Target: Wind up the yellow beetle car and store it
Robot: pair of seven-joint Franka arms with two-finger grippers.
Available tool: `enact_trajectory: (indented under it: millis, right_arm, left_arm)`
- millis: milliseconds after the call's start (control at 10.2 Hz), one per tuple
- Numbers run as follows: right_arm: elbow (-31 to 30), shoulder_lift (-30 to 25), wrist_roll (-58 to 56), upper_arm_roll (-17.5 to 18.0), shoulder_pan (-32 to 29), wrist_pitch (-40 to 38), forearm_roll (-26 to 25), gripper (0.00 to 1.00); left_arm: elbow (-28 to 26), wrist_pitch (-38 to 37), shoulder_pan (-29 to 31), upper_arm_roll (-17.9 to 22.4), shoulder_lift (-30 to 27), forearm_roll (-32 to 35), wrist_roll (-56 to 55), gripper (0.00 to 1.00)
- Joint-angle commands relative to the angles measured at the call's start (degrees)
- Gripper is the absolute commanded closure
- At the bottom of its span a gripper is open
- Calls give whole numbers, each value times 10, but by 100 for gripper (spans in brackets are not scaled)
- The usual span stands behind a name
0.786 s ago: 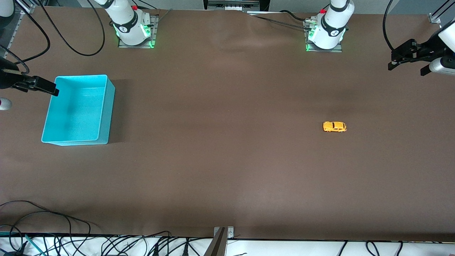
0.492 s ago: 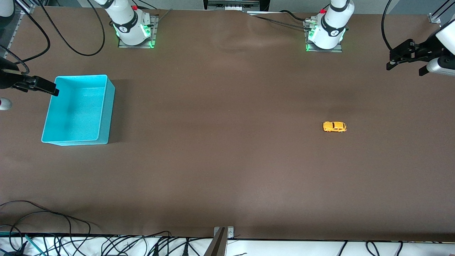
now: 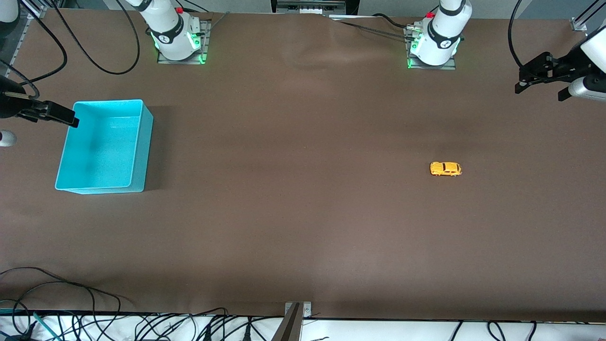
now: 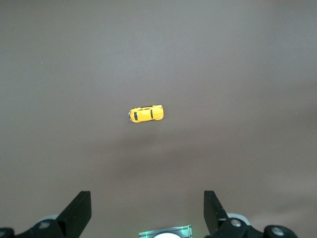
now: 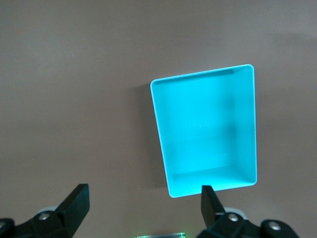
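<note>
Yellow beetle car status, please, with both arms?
Both grippers' jaws open, empty, high at the table ends. Yellow beetle car on its wheels on the table, untouched. Cyan bin empty. Nothing in the way.

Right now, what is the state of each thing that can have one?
car: upright on its wheels on the table, toward the left arm's end, untouched.
bin: upright, empty, toward the right arm's end.
left gripper: open, empty, up in the air.
right gripper: open, empty, in the air by the bin.
</note>
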Motion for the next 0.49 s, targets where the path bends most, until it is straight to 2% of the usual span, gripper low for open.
enact_trajectory:
  millis: [0, 393]
  right_arm:
    - [1, -4, 9, 0, 1, -10, 9, 0]
    - [0, -3, 9, -1, 0, -9, 13, 0]
  left_arm:
    - [11, -10, 3, -1, 4, -5, -3, 0]
    - [11, -10, 4, -1, 4, -5, -3, 0]
